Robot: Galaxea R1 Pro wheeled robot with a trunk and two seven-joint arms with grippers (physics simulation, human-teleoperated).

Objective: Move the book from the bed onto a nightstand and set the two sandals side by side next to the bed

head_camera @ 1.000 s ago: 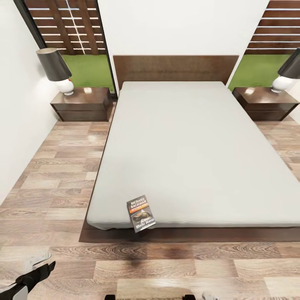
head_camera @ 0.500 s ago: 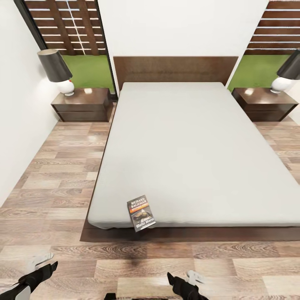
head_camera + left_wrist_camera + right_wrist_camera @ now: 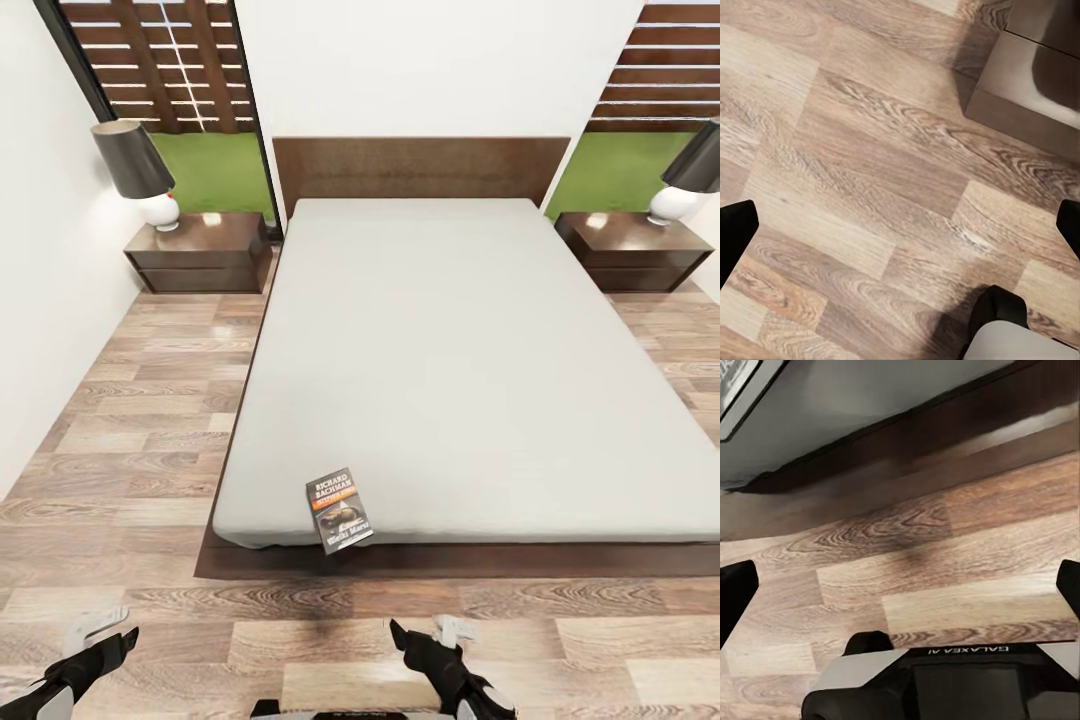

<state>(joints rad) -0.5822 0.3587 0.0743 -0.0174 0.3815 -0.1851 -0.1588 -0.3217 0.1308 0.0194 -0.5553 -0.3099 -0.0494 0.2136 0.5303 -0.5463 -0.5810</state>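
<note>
Grippers: right gripper (image 3: 432, 640) and left gripper (image 3: 98, 632) both spread, empty, over plank floor. Paperback (image 3: 339, 510) at 11 o'clock from right gripper, on bed (image 3: 460, 350) foot edge. Nothing done yet; nightstands (image 3: 200, 250) far off.

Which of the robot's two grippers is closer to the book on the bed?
The right gripper. It hangs over the floor just past the bed's foot, a little right of the book. The left gripper is far off to the left.

Both grippers low — left gripper (image 3: 95, 630), right gripper (image 3: 430, 632) — agape.
</note>
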